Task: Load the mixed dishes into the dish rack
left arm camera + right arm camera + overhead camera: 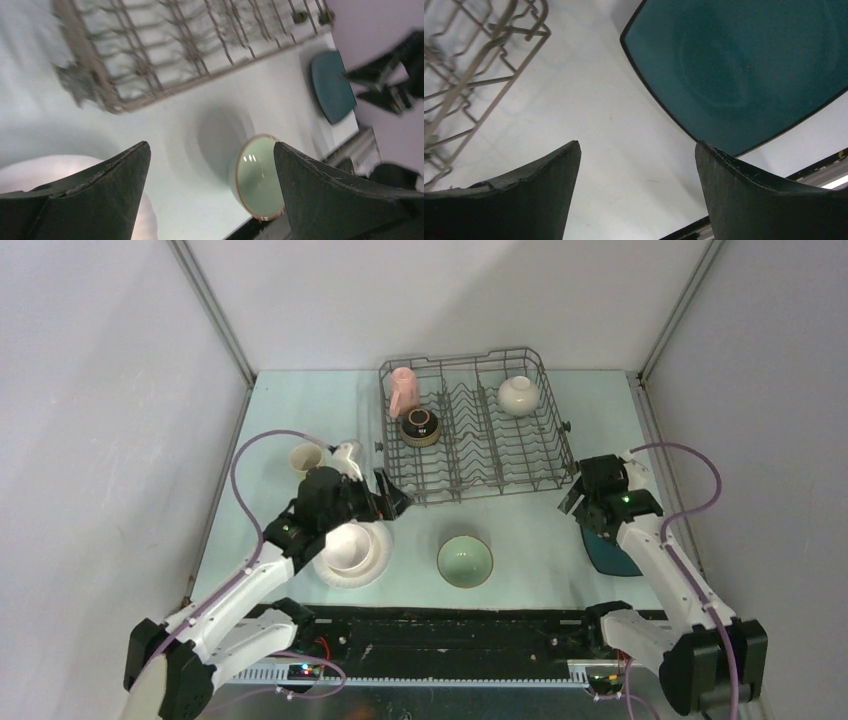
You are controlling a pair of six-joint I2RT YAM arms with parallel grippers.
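The dish rack (490,490) stands at the back middle and holds a pink mug (403,390), a brown bowl (421,426) and a white bowl (519,394). A yellow-green mug (306,457) stands left of it. A pale pink bowl (348,545) sits on the white plate (372,575). A pale green bowl (464,561) (260,180) stands in front of the rack. The dark teal plate (605,555) (739,65) lies at the right, partly under my right arm. My left gripper (388,502) (210,165) is open and empty above the pink bowl, near the rack's front left corner. My right gripper (572,498) (636,160) is open and empty beside the rack's front right corner.
Grey walls close in the table on the left, back and right. The black front rail (450,625) runs along the near edge. The rack's corner (469,75) shows left of my right fingers. The rack's near edge (150,95) and the right arm (395,75) show in the left wrist view.
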